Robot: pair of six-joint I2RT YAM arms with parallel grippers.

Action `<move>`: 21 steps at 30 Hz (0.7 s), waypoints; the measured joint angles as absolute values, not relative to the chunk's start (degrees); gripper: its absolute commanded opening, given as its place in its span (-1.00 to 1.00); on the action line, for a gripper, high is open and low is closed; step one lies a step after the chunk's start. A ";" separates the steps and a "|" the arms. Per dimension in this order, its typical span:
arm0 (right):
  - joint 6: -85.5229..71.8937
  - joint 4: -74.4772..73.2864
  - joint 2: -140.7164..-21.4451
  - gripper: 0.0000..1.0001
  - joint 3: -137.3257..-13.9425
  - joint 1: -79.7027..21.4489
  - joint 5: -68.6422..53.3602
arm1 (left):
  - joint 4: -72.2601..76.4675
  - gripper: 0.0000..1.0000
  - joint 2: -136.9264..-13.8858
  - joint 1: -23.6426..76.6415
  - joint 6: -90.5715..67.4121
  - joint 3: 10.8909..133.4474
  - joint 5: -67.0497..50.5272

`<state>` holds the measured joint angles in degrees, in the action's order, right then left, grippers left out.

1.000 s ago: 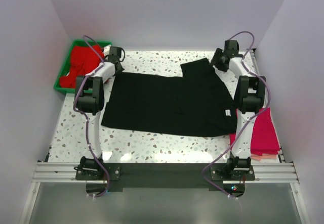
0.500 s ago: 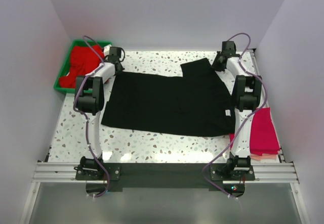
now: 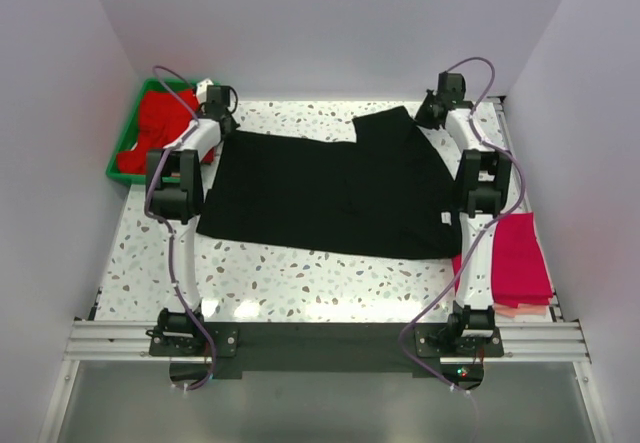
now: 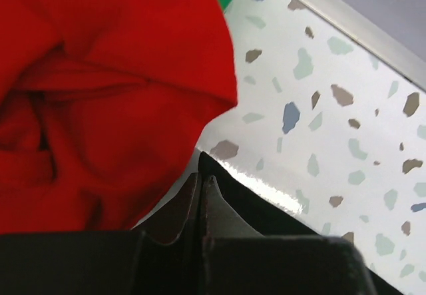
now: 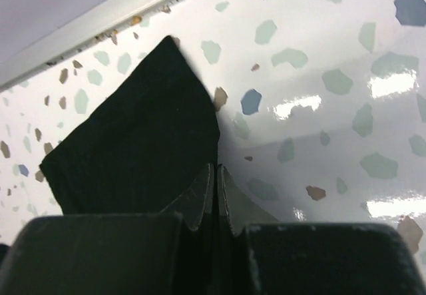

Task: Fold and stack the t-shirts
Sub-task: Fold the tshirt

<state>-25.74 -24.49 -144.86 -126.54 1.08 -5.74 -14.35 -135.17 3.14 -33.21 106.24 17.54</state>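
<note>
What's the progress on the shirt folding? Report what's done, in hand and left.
Done: one magenta-pink t-shirt lies folded at the right near edge of the table. In hand: the black t-shirt lies flat with its near side folded in, with the left tool and right tool each shut on a far corner. Left: finishing folding the black one, plus the red t-shirts bunched in the green tray.

A white speckled terrazzo table (image 3: 300, 283) is shown, across whose middle a black t-shirt (image 3: 330, 193) lies partly folded. A green tray (image 3: 115, 171) heaped with red t-shirts (image 3: 160, 123) is set at the far left corner, and a folded magenta-pink t-shirt (image 3: 520, 263) is laid at the near right edge.
</note>
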 measured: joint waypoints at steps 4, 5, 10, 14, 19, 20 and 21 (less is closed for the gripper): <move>-27.20 -22.46 -146.43 -1.00 -129.69 1.21 -7.07 | -13.06 -1.00 -137.12 2.85 -33.15 110.19 16.67; -27.49 -22.02 -147.02 -1.00 -130.87 1.28 -7.25 | -12.73 -1.00 -137.64 2.81 -33.15 111.18 16.56; -28.75 -19.40 -150.19 -1.00 -136.81 1.58 -8.19 | -11.07 -1.00 -139.70 2.35 -33.17 114.91 15.66; -29.36 -17.37 -150.65 -1.00 -137.80 1.69 -8.64 | -10.20 -1.00 -141.01 1.72 -33.21 117.05 15.14; -29.63 -14.57 -150.36 -1.00 -136.44 1.76 -9.21 | -9.67 -1.00 -141.21 0.84 -33.36 117.21 13.82; -29.63 -13.76 -149.64 -1.00 -134.72 1.78 -9.23 | -9.52 -1.00 -141.21 0.75 -33.36 117.21 13.52; -29.63 -13.41 -148.66 -1.00 -132.46 1.80 -9.21 | -9.32 -1.00 -141.21 0.71 -33.36 117.19 13.17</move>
